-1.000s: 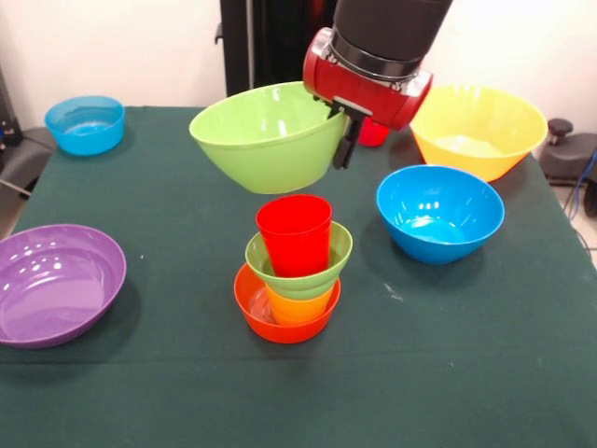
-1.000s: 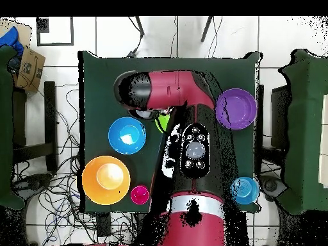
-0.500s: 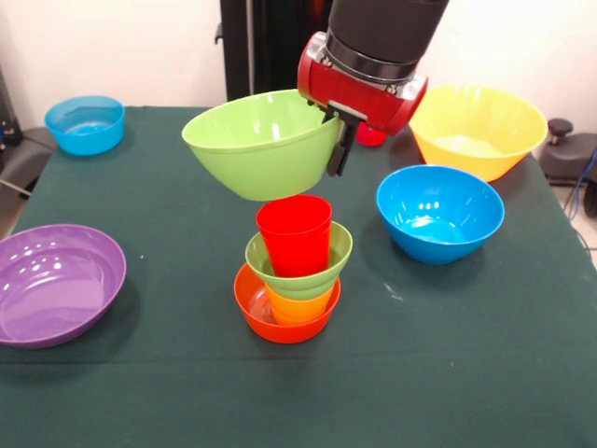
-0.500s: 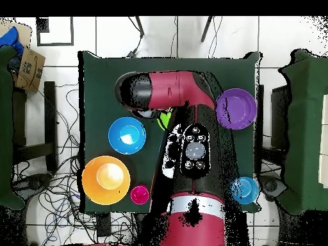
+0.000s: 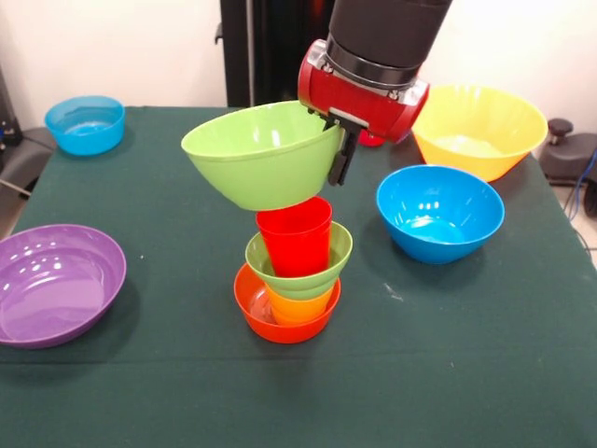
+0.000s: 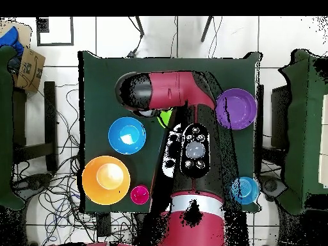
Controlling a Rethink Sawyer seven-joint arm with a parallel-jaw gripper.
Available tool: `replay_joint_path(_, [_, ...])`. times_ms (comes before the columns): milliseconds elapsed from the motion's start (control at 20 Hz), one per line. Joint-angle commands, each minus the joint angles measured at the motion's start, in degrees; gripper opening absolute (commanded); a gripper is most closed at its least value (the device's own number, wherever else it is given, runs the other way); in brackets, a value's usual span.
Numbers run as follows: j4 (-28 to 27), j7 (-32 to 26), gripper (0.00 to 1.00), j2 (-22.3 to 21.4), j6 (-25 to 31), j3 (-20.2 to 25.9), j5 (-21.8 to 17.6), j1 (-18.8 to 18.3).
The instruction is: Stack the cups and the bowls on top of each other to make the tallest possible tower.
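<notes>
**Green bowl held over the tower**

The tower (image 5: 289, 280) stands near the middle of the table (image 5: 448, 373): an orange bowl (image 5: 256, 313) at the bottom, a yellow-orange cup (image 5: 298, 306) in it, a small green bowl (image 5: 322, 266) on that, and a red cup (image 5: 295, 238) on top. A large green bowl (image 5: 256, 159) hangs tilted right above the red cup, its underside at or just touching the cup's rim; which of the two cannot be told. The gripper (image 5: 341, 149) is clamped on this bowl's right rim, one dark finger (image 5: 343, 159) running down the outside wall.

Right of the tower sits a blue bowl (image 5: 438, 213), with the yellow bowl (image 5: 478, 129) behind it. A purple bowl (image 5: 56, 283) lies at the left edge and a small blue bowl (image 5: 85, 123) at the far left corner.

From overhead the arm (image 6: 186, 154) covers the tower; only a sliver of green (image 6: 165, 118) shows beside it. A pink cup (image 6: 139, 194) stands just beside the yellow bowl (image 6: 106, 180), apart from the blue bowl (image 6: 127, 135). The purple bowl (image 6: 236, 109) and small blue bowl (image 6: 245, 189) lie across the arm.
</notes>
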Motion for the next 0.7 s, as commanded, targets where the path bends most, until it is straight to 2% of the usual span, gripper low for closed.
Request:
replay_joint_path(50, [-0.2,-0.2,0.0,3.6,-0.4,3.1,-1.5,0.7])
replay_joint_path(700, [2.2,0.1,0.0,3.3,-0.4,3.6,-0.3,0.7])
